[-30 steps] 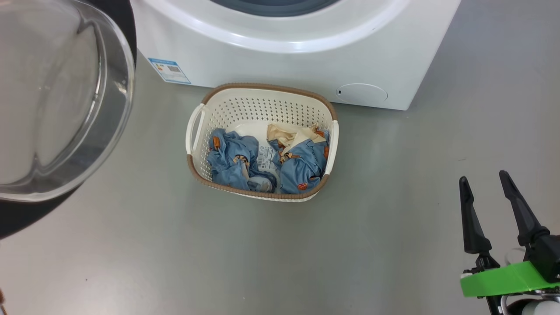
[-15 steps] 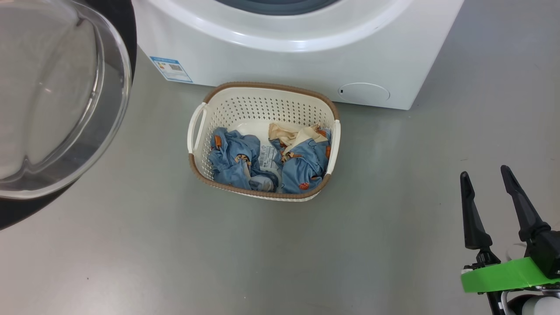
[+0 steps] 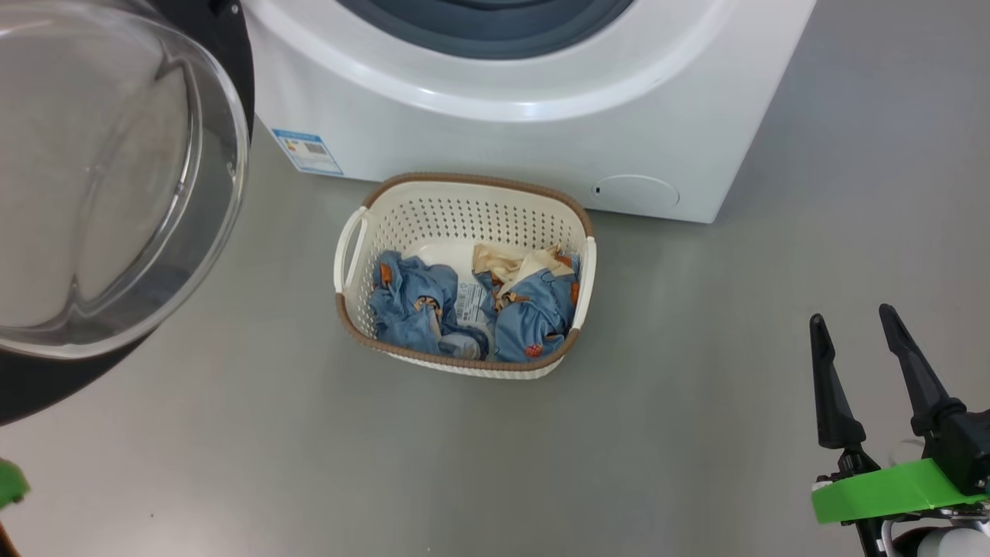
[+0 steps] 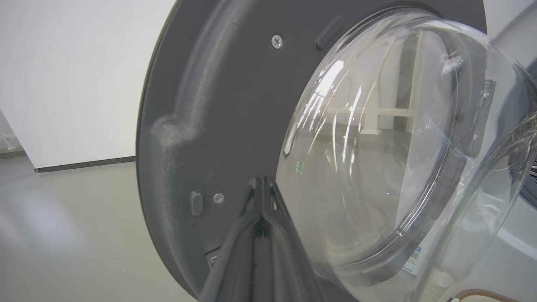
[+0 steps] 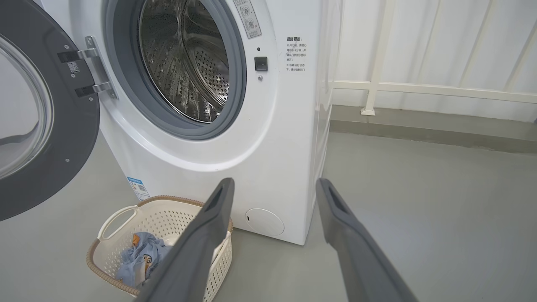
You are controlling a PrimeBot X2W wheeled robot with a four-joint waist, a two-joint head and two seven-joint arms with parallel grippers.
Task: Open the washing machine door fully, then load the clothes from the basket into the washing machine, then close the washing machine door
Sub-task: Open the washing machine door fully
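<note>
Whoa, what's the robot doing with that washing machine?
It is doing laundry. The washing machine door stands swung open, and the left gripper, shut, points its tips right at the door's dark inner rim. The right gripper is open and empty, off to the side above the floor. The clothes lie in the basket on the floor in front of the washing machine, and the drum looks empty.

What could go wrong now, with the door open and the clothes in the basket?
1. The shut left gripper points at the washing machine door beside its glass bowl; a push might slip onto the glass.
2. The clothes lie crumpled low in the basket; the open right gripper might lift only part or snag the perforated wall.
</note>
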